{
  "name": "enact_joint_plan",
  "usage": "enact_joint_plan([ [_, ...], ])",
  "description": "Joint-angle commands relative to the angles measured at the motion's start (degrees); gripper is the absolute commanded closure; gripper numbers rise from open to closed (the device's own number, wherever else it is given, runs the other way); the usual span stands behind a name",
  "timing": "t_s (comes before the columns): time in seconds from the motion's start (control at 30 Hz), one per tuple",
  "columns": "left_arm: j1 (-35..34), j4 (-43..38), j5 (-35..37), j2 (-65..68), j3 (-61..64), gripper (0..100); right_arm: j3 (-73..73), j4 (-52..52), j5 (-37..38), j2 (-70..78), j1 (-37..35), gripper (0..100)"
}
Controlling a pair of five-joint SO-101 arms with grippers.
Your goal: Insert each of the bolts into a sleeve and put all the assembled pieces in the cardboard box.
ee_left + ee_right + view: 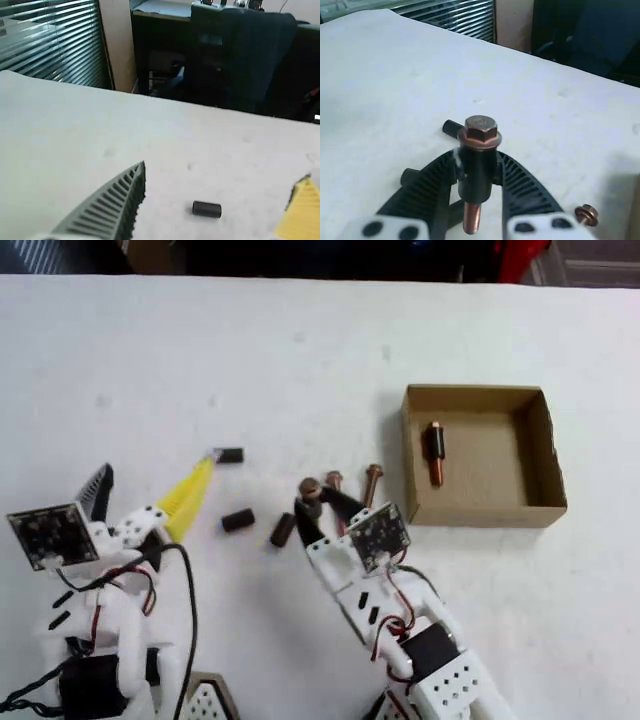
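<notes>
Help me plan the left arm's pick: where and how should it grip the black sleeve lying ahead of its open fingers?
Grip the sleeve mid-length on its curved wall, from above. It lies on its side, its axis roughly in line with the open fingers of the left gripper, so closing now would cap its ends; turning the wrist should leave the bore free for a bolt.

I count two loose copper-coloured hex bolts (334, 480) (373, 476), three loose short black cylindrical sleeves (228, 455) (238, 521) (283, 530), two bolt-in-sleeve assemblies (436, 452) (477, 165), one open brown cardboard box (470, 390)
</notes>
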Motion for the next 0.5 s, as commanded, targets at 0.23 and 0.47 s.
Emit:
enact_joint_plan([
  [0.23, 2.1, 8.0, -7.8, 0.3, 1.8, 72, -14.7, 21.4, 0.1, -0.8, 14.3, 98.1],
  [0.47, 2.1, -3.2, -7.8, 0.3, 14.2, 91, -23.5, 30.0, 10.4, -0.8, 25.0, 98.1],
])
